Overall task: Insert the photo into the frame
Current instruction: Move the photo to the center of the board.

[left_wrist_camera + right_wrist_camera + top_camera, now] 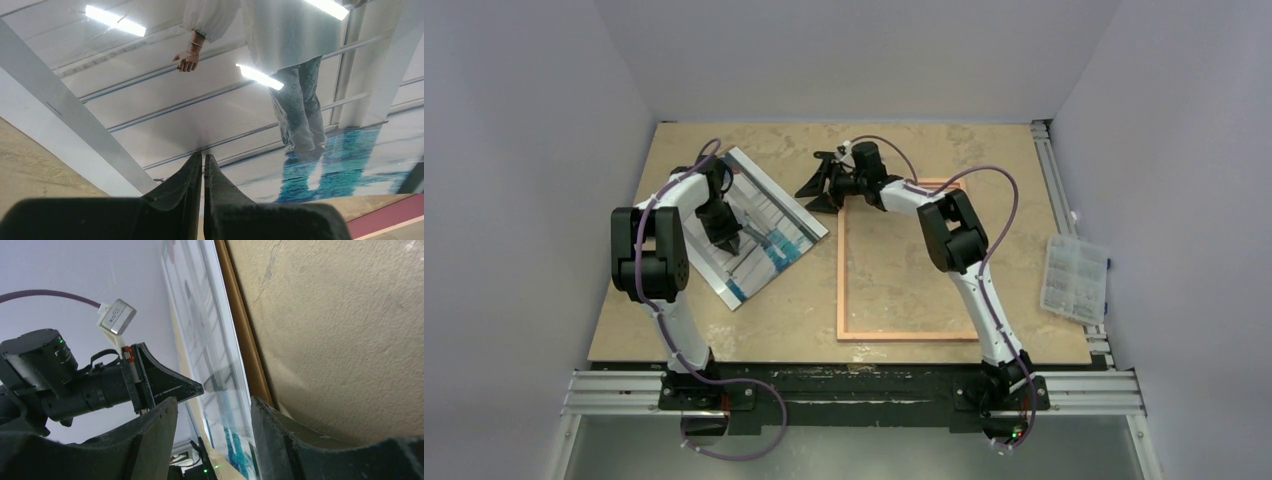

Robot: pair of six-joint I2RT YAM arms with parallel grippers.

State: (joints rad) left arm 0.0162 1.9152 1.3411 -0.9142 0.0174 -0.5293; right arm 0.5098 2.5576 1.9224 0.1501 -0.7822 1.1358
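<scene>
The photo (pixel 769 225) lies face up and tilted on the left of the table. It fills the left wrist view (pixel 210 95). My left gripper (pixel 727 241) is shut, its tips (pixel 203 156) resting on the photo's surface. The frame (pixel 841 270) lies flat at centre right, its light wood-coloured side up; a pink strip of it shows in the left wrist view (pixel 385 220). My right gripper (pixel 824 186) is open and empty at the frame's far left corner. In the right wrist view its jaws (pixel 212 405) straddle the photo's edge (pixel 212 340) and its brown backing.
A clear plastic parts box (pixel 1074 278) sits on the right rail, partly over the table. Metal rails run along the near edge (pixel 854 390) and the right side. Grey walls close in the back and sides. The left gripper's fingers (pixel 165 382) show in the right wrist view.
</scene>
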